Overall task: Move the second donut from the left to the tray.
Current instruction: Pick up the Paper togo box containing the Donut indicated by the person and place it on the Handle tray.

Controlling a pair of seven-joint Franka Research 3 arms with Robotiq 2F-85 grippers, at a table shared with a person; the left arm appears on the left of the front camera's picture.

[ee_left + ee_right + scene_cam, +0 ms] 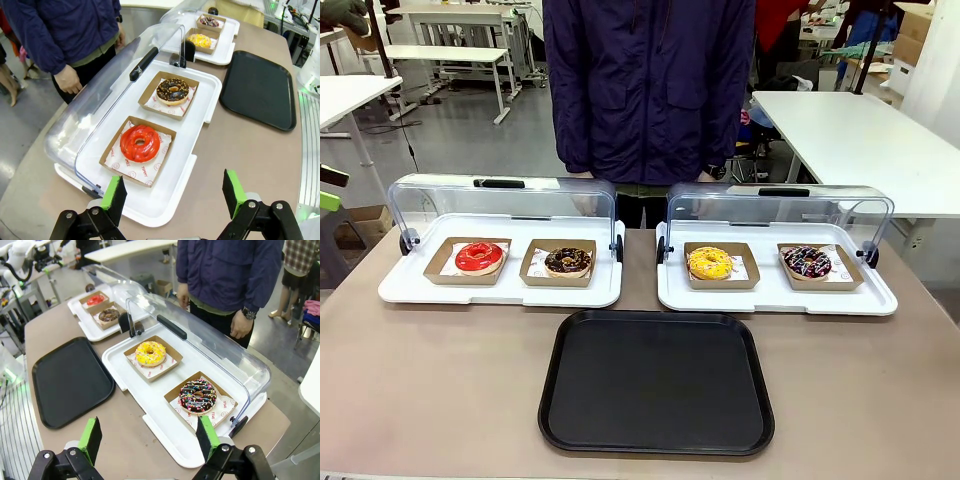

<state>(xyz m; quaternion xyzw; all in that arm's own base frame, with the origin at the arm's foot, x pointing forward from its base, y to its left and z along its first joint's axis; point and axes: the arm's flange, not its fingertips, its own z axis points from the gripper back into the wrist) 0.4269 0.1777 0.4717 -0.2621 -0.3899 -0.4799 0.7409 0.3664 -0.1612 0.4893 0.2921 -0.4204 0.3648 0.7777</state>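
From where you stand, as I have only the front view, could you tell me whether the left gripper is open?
Observer: Yes, the left gripper is open, its jaws wide with nothing between them.
Operator: Thank you. What lies ahead of it?
Observer: The red-glazed donut is nearest to it. The second donut from the left sits beyond that, in its cardboard holder.
Operator: And how is the right gripper?
Observer: The right gripper is open too, and hovers well away from the sprinkled donut.
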